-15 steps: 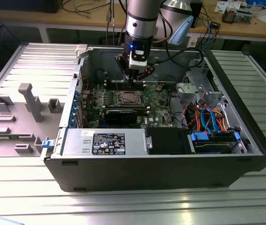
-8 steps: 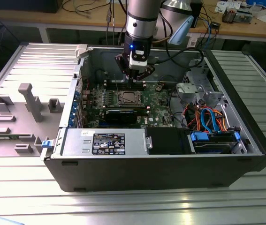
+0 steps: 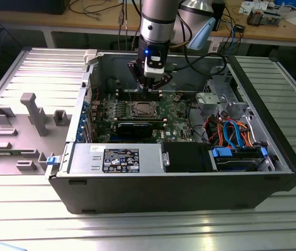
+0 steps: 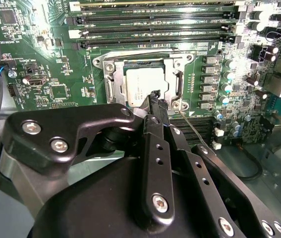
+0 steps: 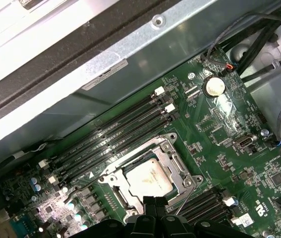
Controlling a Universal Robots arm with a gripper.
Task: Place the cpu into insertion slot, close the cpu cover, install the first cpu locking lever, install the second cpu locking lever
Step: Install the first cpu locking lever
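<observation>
The cpu (image 4: 138, 84) lies flat in the insertion slot (image 4: 111, 67) on the green board, its silver top showing. The cpu cover (image 4: 178, 83) is down around it as a thin metal frame. My gripper (image 4: 155, 97) is shut with nothing between its fingers, and its tip hovers at the socket's edge beside the chip. A thin wire locking lever (image 4: 192, 129) sticks out free next to the fingers. In the first wrist view the cpu (image 5: 147, 179) sits just beyond my gripper (image 5: 155, 202), with one lever (image 5: 186, 198) on one side and another lever (image 5: 85, 184) on the other. In the exterior view my gripper (image 3: 149, 90) hangs over the cpu (image 3: 140, 110).
Long black memory slots (image 4: 155, 20) flank the socket on both sides. The open case's back wall (image 3: 189, 58) stands close behind the arm. The power supply (image 3: 116, 159), drive cage (image 3: 239, 157) and coloured cables (image 3: 231, 130) fill the case's front and the exterior view's right. A grey fixture tray (image 3: 27, 120) lies outside.
</observation>
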